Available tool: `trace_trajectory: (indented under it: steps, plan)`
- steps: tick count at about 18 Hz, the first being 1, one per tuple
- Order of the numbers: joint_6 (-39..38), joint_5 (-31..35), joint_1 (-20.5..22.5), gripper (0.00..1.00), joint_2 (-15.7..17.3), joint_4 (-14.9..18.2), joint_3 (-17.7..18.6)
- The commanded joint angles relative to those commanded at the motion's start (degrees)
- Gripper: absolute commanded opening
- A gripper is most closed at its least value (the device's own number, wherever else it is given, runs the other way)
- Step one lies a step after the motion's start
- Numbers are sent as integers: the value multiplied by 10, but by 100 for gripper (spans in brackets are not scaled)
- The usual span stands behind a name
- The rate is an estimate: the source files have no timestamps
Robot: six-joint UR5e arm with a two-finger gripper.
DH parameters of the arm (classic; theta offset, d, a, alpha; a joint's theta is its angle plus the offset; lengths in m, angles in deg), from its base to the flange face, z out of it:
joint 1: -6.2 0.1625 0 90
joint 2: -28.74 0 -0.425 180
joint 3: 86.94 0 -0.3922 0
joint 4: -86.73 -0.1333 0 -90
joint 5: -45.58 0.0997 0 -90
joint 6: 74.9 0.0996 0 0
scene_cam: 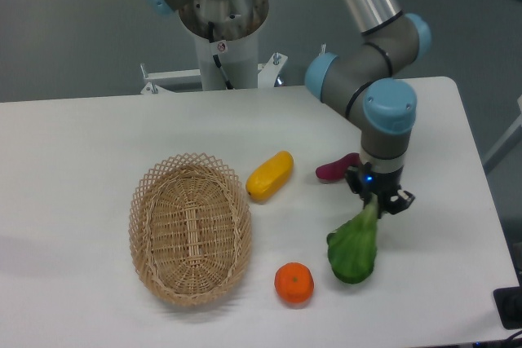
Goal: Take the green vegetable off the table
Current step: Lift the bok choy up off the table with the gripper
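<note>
The green vegetable (354, 252) has a broad dark green leafy end and a pale stalk that points up and to the right. My gripper (378, 201) points straight down over the right part of the white table (81, 144) and is shut on the stalk's tip. The leafy end hangs low, at or just above the tabletop; I cannot tell whether it touches.
A wicker basket (190, 228) stands left of centre. A yellow oblong vegetable (270, 175) lies beside it. A purple-magenta vegetable (336, 169) lies just left of my wrist. An orange (294, 283) sits close to the left of the leafy end. The arm's base (222, 22) is at the back.
</note>
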Motion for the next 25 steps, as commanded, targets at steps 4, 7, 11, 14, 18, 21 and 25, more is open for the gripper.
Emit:
trace_trajectory:
  steps: [4,7,11,14,18,21,25]
  plan:
    - [-8,-47,2,26,24,17,-29]
    - [-30,-65,1,26,45,30,-34]
    - [-104,-105,-10,26,63,31,-30]
    - [-145,-110,-35,26,64,31,-28]
    - [-157,-109,-54,26,71,31,-24]
    - [-178,-110,-66,26,71,31,-22]
    - [-181,-109,-73,26,76,31,-13]
